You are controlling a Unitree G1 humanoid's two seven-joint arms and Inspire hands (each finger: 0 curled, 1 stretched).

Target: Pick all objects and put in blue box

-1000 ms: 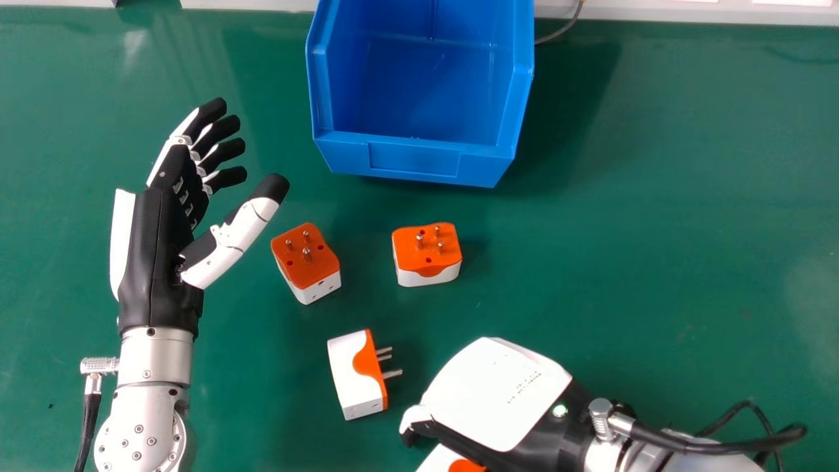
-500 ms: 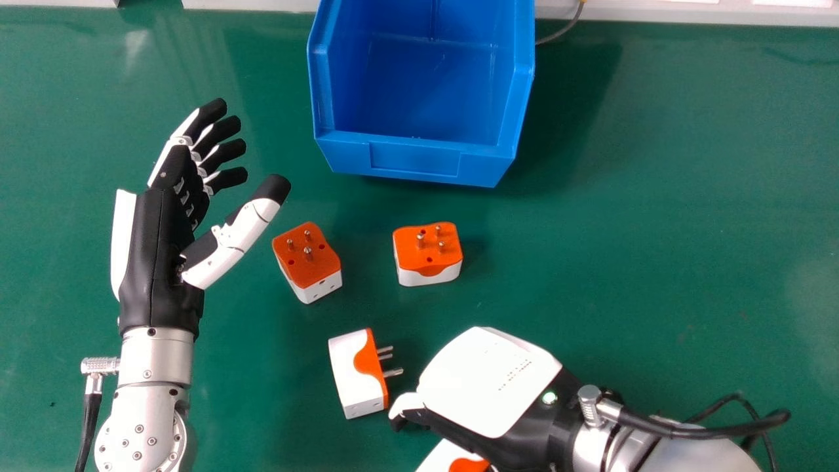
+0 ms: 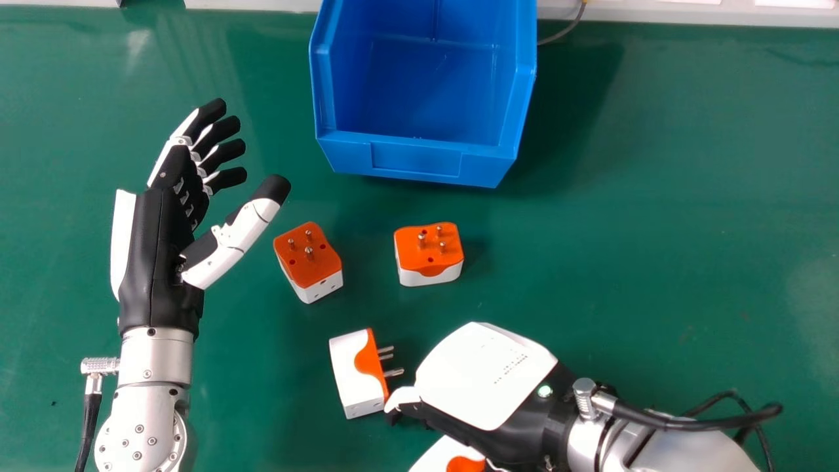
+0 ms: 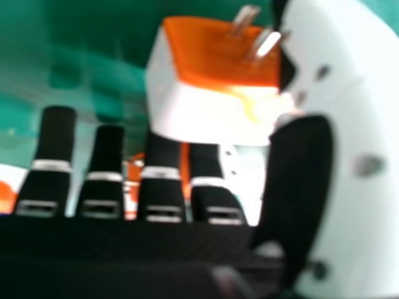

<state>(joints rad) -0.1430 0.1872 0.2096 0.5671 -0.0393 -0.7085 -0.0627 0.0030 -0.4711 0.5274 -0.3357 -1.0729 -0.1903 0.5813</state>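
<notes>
"Right hand (image 3: 485, 377) gripping?"
"Can't tell: straight fingers, adapter (image 4: 209, 112) between them and thumb."
"Others?"
"Three adapters (image 3: 429, 252) on the table (image 3: 655, 229), nearer than the blue box (image 3: 416, 159) at its far edge. Left hand (image 3: 157, 262), relaxed."

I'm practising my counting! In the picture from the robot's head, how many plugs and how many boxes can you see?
Orange-and-white plugs: 4 (one partly hidden by the right hand)
Blue box: 1
Total: 5
</notes>
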